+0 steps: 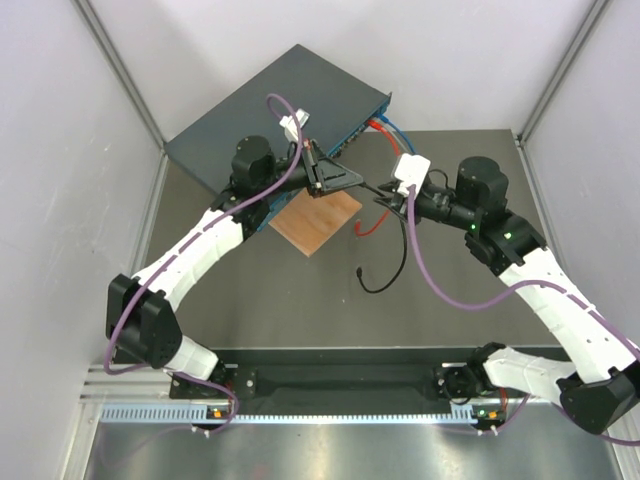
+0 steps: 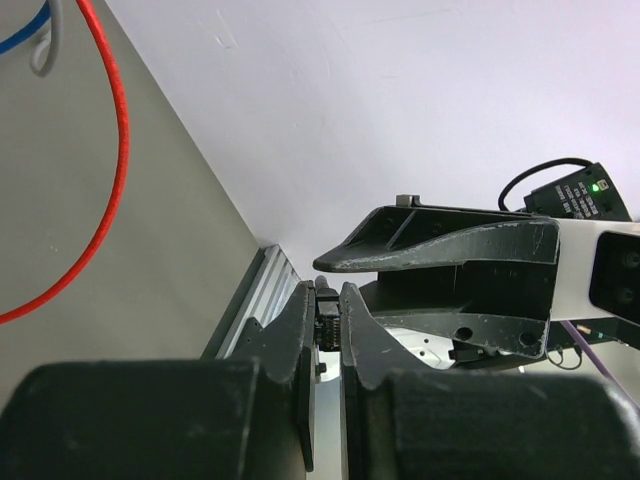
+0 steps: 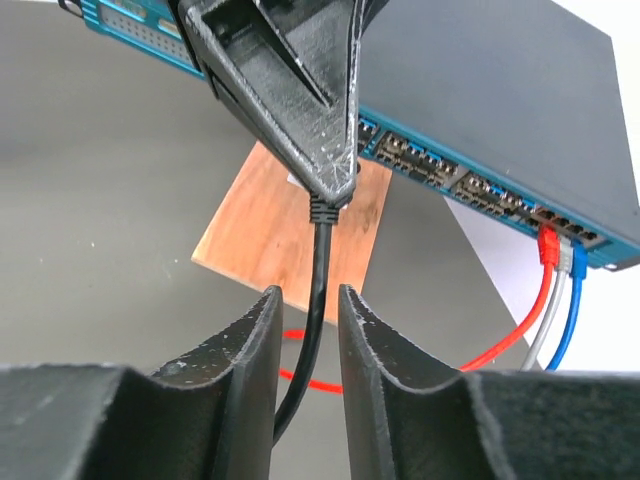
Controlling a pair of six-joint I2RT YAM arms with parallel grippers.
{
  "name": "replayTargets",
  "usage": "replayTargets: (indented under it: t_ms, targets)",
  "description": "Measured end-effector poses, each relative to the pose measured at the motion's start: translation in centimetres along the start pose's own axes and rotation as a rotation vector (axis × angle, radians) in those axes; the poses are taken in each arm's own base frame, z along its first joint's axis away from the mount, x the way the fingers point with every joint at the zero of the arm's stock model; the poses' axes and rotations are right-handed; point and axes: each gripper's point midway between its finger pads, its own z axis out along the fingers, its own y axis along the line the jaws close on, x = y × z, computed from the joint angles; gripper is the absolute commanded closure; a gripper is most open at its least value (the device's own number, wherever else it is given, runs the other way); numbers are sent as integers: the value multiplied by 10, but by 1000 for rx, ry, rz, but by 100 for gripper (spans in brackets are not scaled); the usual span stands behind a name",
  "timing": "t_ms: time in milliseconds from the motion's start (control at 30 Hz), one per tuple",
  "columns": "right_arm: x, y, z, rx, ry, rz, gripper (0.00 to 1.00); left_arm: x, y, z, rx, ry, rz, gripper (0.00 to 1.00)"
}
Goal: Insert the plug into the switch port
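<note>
Teal-edged switch stands near left claw pinching plug.

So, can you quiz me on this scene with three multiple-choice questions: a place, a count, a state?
1. The wooden board lies: A on the switch; B on the table by the switch's ports; C in a gripper.
2. Cables plugged into the switch: A one; B three; C five.
3. The black plug is: A in a port; B on the table; C held in the left gripper.
Answers: B, it lies flat by the ports; B, a red cable, a grey cable, a blue cable; C, its fingers are shut on it.
</note>
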Motion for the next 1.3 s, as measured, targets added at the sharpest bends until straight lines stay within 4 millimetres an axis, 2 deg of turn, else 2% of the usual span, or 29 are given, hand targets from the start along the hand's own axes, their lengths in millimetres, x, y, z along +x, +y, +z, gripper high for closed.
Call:
replayTargets:
  t_ms: [267,533,633,667,800,900,933,967,1033,1067,1200,1300]
  targets:
    - [-9,-2,3,-5,-40,-17,75,1,-2,0,12,3,-8,100]
    - [-3,-2,9,-17,-29,-10,80,1,-2,0,16,1,-11,100]
    - [-1,-2,10,-19,-24,-11,87,0,-3,0,19,0,-10,100]
    - [0,-2,10,-16,-22,-13,93,0,-3,0,19,0,-9,100]
    - [0,-4,10,-8,-20,-14,100,1,-3,0,21,3,-11,100]
    - [1,-5,10,2,-15,-3,100,0,-2,0,18,-1,-4,75]
    - [1,-6,10,6,-13,5,100,0,-2,0,17,-2,1,56]
    - [3,-7,10,10,-7,19,100,-1,-1,0,15,-4,11,50]
    - [9,-14,9,27,21,58,100,-5,1,-2,10,-13,19,44]
    - [12,-22,9,45,41,84,100,-10,3,-4,4,-24,25,37]
    - [32,-58,8,129,128,183,100,-49,2,-21,-17,-115,80,30]
    - [49,-74,7,173,206,255,100,-75,-4,-32,-25,-183,145,27]
